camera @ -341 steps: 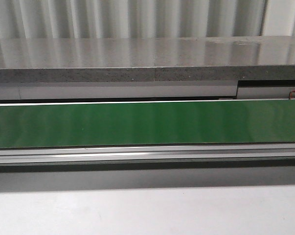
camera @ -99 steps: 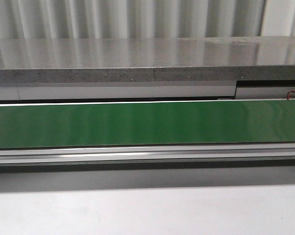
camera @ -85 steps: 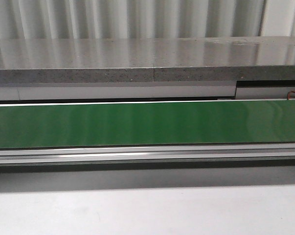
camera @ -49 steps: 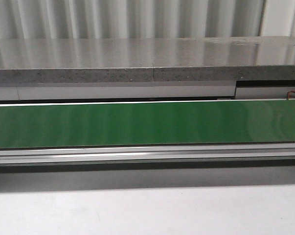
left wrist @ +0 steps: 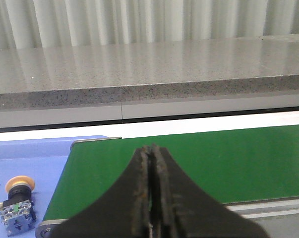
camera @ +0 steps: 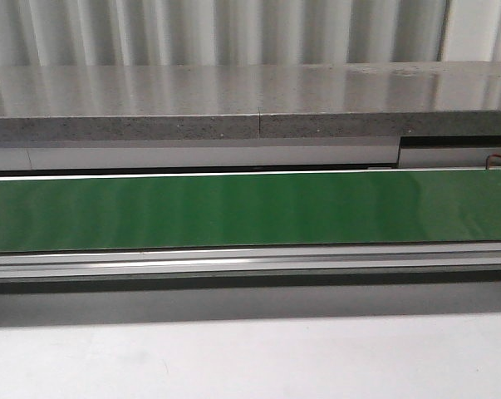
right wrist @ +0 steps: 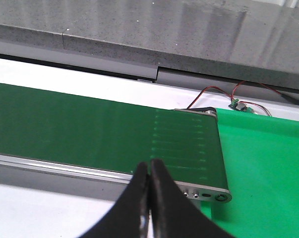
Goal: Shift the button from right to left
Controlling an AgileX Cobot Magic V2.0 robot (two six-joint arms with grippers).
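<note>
The button (left wrist: 18, 206), with its orange-yellow cap, black collar and blue and grey base, stands upright on a light blue tray (left wrist: 40, 166) beside one end of the green conveyor belt (left wrist: 213, 163). My left gripper (left wrist: 150, 148) is shut and empty over the belt's near edge, apart from the button. My right gripper (right wrist: 149, 163) is shut and empty in front of the belt (right wrist: 89, 129), near its other end. The front view shows the belt (camera: 250, 208) with no gripper and no button in it.
A bright green tray (right wrist: 268, 168) sits past the belt's end in the right wrist view, with red wires and a small circuit board (right wrist: 241, 105) behind it. A grey stone ledge (camera: 250, 100) runs behind the belt. White tabletop (camera: 250, 357) lies in front.
</note>
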